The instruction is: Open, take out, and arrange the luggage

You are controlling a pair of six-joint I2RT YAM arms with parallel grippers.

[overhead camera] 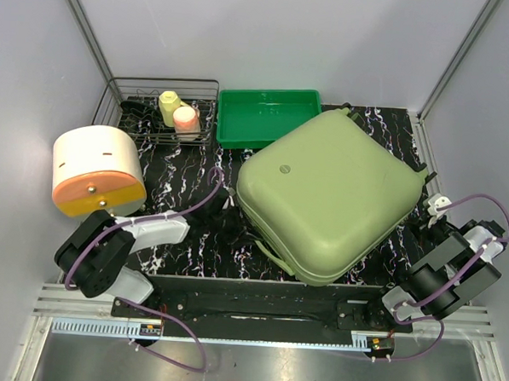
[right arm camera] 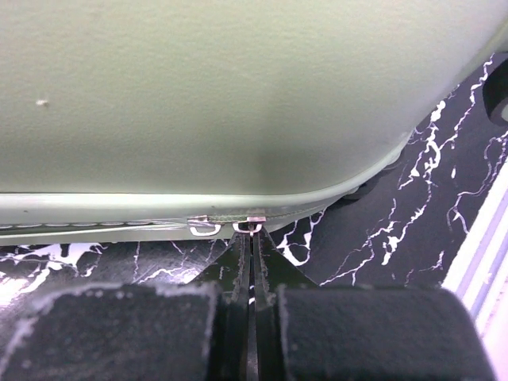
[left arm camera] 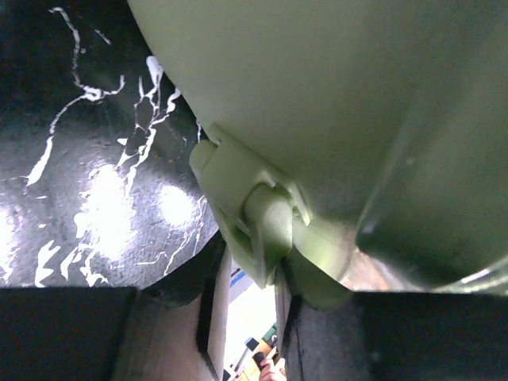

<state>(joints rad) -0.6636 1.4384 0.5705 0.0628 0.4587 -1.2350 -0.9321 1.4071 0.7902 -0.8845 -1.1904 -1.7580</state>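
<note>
Top external view shows the luggage [overhead camera: 327, 194] shut and lying flat on the black marbled tabletop [overhead camera: 187, 174]. It is turned at an angle, its far corner just beside a green tray [overhead camera: 267, 119], with 2 arms at its near sides.

At the right edge, the right claw [right arm camera: 253, 238] is clenched, its tips pinched together on a metal zip pull [right arm camera: 255, 221] where the seam runs along the shell's rim. A 2nd pull [right arm camera: 205, 229] lies just beside it. The grip sits low and level with the seam, a hold that suits dragging the slider along the zip.

At the near left corner, the left claw [overhead camera: 227, 223] is nearly closed, jaws a little apart, with the end of a green handle close in front. It is closing on that handle. Its place against that corner looks meant to brace the case so it does not slide as the zip is pulled.

Judging from the shut lid, the opening step is only starting, and nothing has been taken out.
</note>
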